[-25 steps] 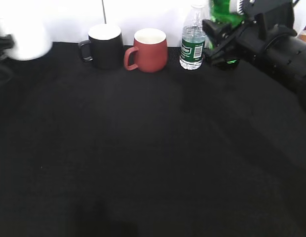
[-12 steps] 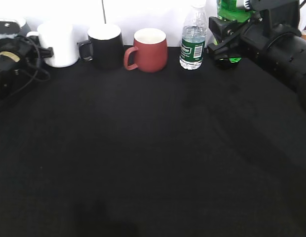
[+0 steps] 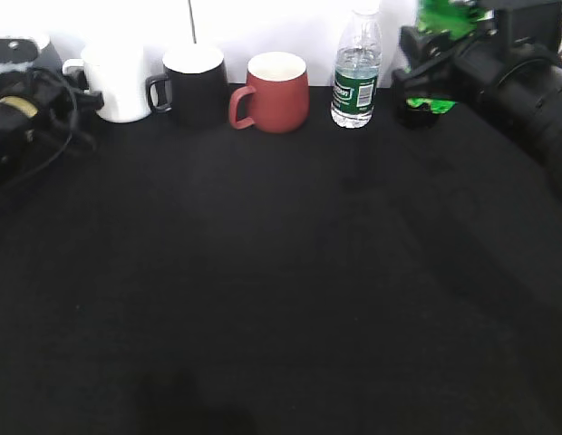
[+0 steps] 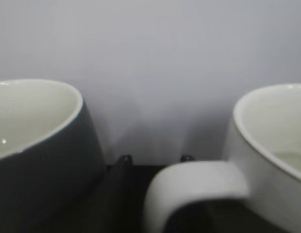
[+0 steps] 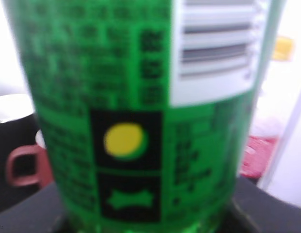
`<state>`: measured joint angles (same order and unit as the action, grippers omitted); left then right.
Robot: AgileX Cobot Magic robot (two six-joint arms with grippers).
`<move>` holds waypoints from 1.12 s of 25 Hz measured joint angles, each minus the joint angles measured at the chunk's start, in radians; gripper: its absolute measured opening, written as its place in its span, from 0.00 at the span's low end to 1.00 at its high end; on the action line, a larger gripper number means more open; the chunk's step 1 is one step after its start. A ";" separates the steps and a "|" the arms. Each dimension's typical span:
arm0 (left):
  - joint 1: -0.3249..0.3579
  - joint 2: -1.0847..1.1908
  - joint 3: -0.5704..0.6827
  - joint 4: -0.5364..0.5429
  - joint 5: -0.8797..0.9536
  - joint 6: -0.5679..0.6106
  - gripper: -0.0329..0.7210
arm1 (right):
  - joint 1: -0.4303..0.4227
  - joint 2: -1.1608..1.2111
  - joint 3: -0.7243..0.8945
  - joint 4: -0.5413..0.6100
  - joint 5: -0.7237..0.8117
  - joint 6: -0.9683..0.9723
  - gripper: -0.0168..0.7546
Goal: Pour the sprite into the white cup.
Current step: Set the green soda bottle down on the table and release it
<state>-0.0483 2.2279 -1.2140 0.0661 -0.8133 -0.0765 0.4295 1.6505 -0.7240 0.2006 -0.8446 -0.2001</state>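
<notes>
At the two ends of the back row, the right arm is holding up the sprite and the left arm has just let go of the white cup. Half a second ago the sprite [image 3: 437, 20] was held a little nearer the water bottle [image 3: 355, 72]; now it is in the air further toward three o'clock, with the right pincer [image 3: 426, 86] wrapped low around it. The right wrist view is filling with its green label, so the pincer is judged to be clasping the bottle, with its jaws showing at the bottom on both sides. At the ten o'clock end, the white cup [image 3: 118, 80] is standing just left of the black mug [image 3: 192, 83], hardly moved since then, its handle facing the left arm. The left pincer is part open beside the cup's handle. The red mug [image 3: 274, 92] is sitting between the black mug and the water bottle. Bottle and cup are still well apart, so pouring is not yet possible.
</notes>
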 joint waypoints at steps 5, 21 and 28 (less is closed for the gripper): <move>-0.043 -0.348 0.420 0.007 -0.116 -0.001 0.43 | -0.084 0.000 -0.001 0.266 -0.073 -0.135 0.51; -0.328 -0.668 0.561 0.008 0.040 -0.007 0.43 | -0.378 0.630 -0.433 -0.140 -0.125 0.200 0.52; -0.328 -0.669 0.562 0.008 0.040 -0.007 0.43 | -0.378 0.625 -0.422 -0.145 -0.117 0.200 0.85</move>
<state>-0.3760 1.5586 -0.6519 0.0738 -0.7733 -0.0839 0.0514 2.2754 -1.1465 0.0557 -0.9612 0.0000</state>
